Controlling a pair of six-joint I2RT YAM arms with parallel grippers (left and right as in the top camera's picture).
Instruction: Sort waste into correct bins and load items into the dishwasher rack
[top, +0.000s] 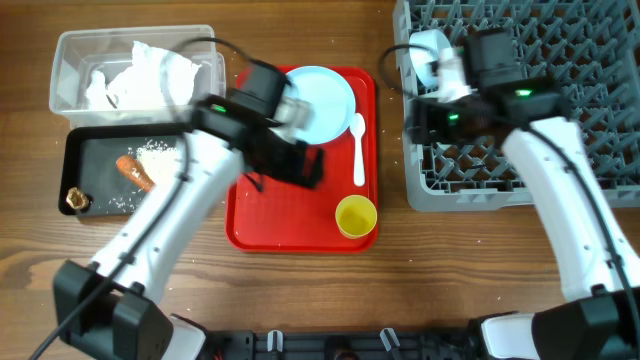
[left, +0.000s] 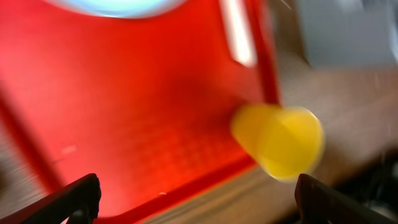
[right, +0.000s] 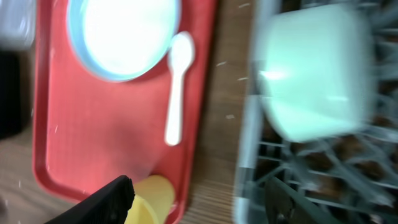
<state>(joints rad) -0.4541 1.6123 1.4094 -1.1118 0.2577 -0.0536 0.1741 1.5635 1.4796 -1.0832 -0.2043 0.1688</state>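
Overhead: cup (top: 356, 215) stands upright in the near right corner of the red tray (top: 250, 215), just below spoon (top: 359, 150) | left gripper (left: 198, 186) hangs over the tray beside the cup, jaws wide apart, empty | right gripper (right: 199, 186) also spread, holding nothing; bowl (right: 317, 68) sits in rack (top: 560, 150) | I judge the cup light, stiff and smooth; I would pinch its wall at the rim.

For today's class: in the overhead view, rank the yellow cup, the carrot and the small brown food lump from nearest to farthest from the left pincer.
1. The yellow cup, on the red tray, just right of the left pincer.
2. The carrot, in the black tray off to the left.
3. The brown food lump, at that tray's near left corner.
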